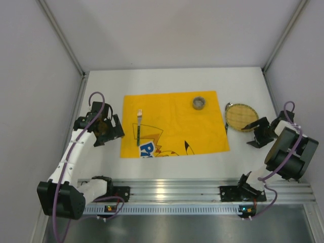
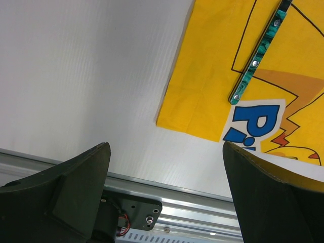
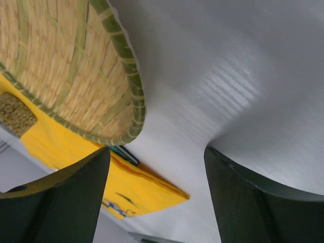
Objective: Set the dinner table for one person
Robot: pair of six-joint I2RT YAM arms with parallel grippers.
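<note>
The dinner table [image 1: 172,81] is a white tabletop with a yellow cartoon-printed mat [image 1: 174,124] in its middle. A fork with a green handle [image 1: 138,127] lies on the mat's left part; its handle [image 2: 255,58] shows in the left wrist view. A small grey cup [image 1: 198,103] stands on the mat's far right. A round woven plate [image 1: 241,116] sits on the table just right of the mat. My left gripper [image 1: 117,130] hangs open and empty beside the mat's left edge. My right gripper [image 1: 254,134] is open and empty just near of the plate [image 3: 66,66].
A dark, teal-edged thing [image 3: 124,154] peeks from under the plate's rim at the mat's edge [image 3: 136,190]. An aluminium rail [image 1: 172,190] with the arm bases runs along the near edge. Grey walls [image 1: 30,76] close in the left, right and far sides.
</note>
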